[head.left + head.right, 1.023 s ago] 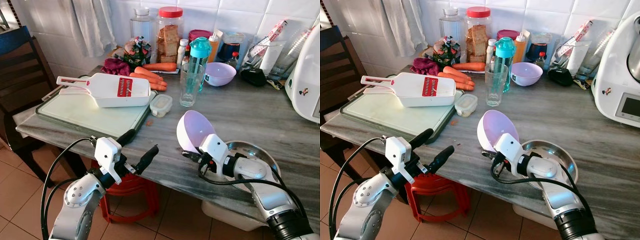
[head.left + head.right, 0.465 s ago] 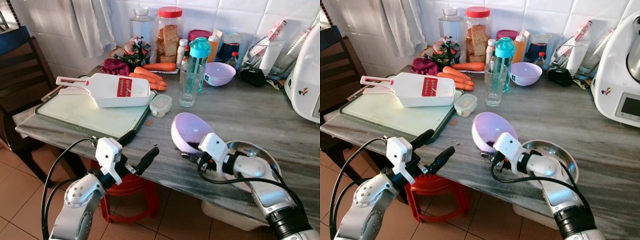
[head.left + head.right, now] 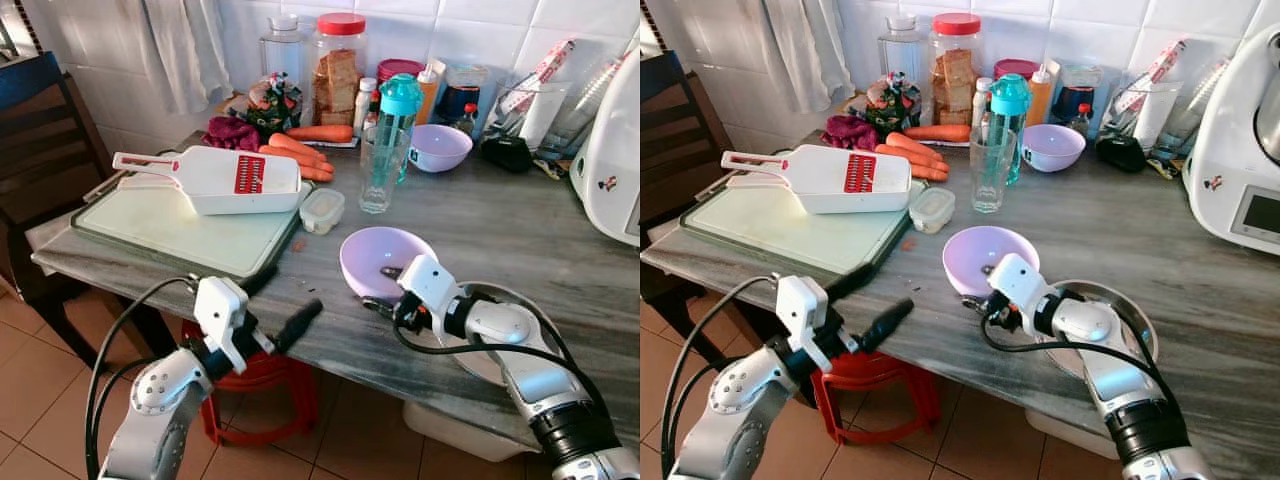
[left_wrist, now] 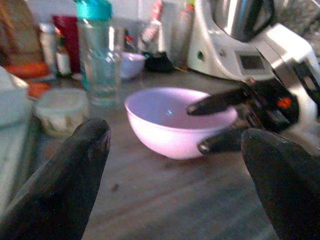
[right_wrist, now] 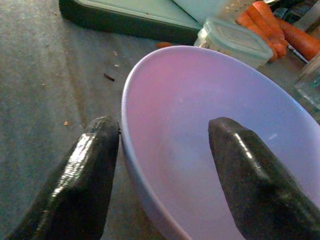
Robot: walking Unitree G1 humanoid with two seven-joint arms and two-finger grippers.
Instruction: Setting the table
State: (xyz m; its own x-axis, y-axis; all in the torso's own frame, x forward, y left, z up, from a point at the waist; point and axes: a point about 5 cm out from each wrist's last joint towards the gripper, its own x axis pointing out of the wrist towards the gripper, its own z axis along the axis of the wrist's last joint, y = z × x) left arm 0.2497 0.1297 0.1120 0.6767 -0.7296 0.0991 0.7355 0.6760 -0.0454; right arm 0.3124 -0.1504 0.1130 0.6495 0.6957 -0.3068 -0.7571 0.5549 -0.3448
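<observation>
The lilac bowl (image 3: 385,260) sits upright on the grey marble table (image 3: 500,220), just in front of the small lidded tub (image 3: 322,210) and to the left of the steel dish (image 3: 520,305). The right claw (image 3: 388,290) straddles the bowl's near rim, one finger inside and one outside, lightly parted around the wall. The left claw (image 3: 280,300) hovers with its fingers spread wide at the table's front edge, near the bowl, below the cutting board (image 3: 170,225).

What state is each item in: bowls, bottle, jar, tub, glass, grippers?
Lilac plastic bowl: upright on counter, rim between right gripper's fingers.
Right gripper: open.
Left gripper: open, empty.
Teal-capped bottle: capped.
Red-lidded jar: closed.
Small plastic tub: lidded.
Drinking glass: upright.
</observation>
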